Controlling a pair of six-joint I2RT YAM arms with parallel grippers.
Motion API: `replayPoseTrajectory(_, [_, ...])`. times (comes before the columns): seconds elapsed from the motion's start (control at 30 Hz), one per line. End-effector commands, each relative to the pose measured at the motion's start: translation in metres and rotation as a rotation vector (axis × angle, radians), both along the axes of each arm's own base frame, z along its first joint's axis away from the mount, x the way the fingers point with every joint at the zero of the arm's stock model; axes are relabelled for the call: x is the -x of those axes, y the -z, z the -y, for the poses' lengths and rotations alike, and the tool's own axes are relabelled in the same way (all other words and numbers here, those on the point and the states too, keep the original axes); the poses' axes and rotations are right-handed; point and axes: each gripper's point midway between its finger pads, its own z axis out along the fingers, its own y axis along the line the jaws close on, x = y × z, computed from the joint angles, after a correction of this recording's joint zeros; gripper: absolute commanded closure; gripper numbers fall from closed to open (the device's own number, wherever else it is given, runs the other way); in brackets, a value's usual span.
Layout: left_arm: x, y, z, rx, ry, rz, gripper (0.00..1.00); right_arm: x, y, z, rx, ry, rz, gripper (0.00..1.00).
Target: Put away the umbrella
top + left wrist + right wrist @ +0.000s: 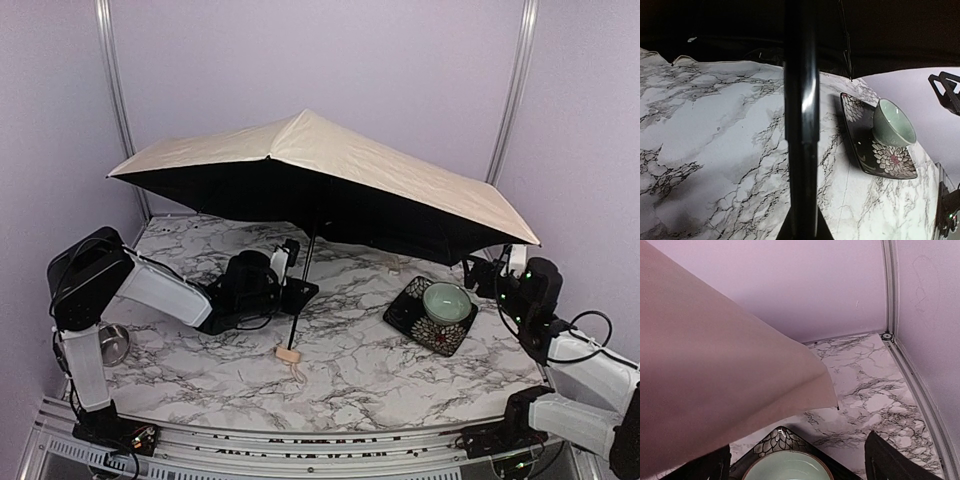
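Note:
The umbrella [330, 165] stands open over the back of the marble table, cream outside and black underneath. Its thin black shaft [303, 265] slants down to the pale tan handle [288, 353], which rests on the tabletop with its strap. My left gripper [297, 290] is shut on the shaft just above the handle. In the left wrist view the shaft [801, 115] runs up from between my gripper's [802, 231] closed jaws. My right gripper [488, 268] is open and empty beside the canopy's right edge. In the right wrist view the cream canopy [715, 370] fills the left, above my right gripper [795, 467].
A dark patterned square plate [410, 318] holding a pale green bowl [446, 300] sits under the canopy's right side, close to my right gripper; both also show in the left wrist view [867, 160]. A metal cup [115, 343] stands by the left arm's base. Lavender walls close in the table.

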Motion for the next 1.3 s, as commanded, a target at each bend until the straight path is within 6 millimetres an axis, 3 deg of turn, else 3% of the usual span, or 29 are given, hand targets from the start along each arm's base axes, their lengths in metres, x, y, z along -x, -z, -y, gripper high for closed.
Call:
replayPoseTrajectory(0.0, [-0.002,-0.021,0.002,0.087,-0.002,-0.011,1.00,0.002,-0.029,-0.010,-0.028,-0.035,0.046,0.11])
replayPoseTrajectory(0.13, [0.002,-0.082,-0.005,0.277,-0.001,0.092,1.00,0.009,-0.039,-0.027,-0.059,-0.099,0.053,0.13])
replayPoseTrajectory(0.23, [0.012,-0.130,-0.008,0.417,0.051,0.172,1.00,0.019,-0.052,-0.053,-0.094,-0.216,0.082,0.14])
replayPoseTrajectory(0.43, [0.025,-0.177,-0.019,0.510,0.075,0.247,1.00,0.055,-0.088,-0.110,-0.089,-0.456,0.231,0.16])
replayPoseTrajectory(0.6, [0.045,-0.198,-0.022,0.536,0.158,0.288,1.00,0.083,-0.112,-0.161,-0.110,-0.695,0.311,0.18])
replayPoseTrajectory(0.9, [0.110,-0.213,-0.027,0.600,0.333,0.299,1.00,0.068,-0.174,-0.253,-0.149,-0.935,0.327,0.20])
replayPoseTrajectory(1.1, [0.157,-0.222,-0.036,0.609,0.437,0.346,1.00,0.081,-0.224,-0.311,-0.208,-1.110,0.431,0.20])
replayPoseTrajectory(1.27, [0.184,-0.221,-0.034,0.610,0.522,0.342,1.00,0.093,-0.241,-0.349,-0.258,-1.165,0.443,0.21])
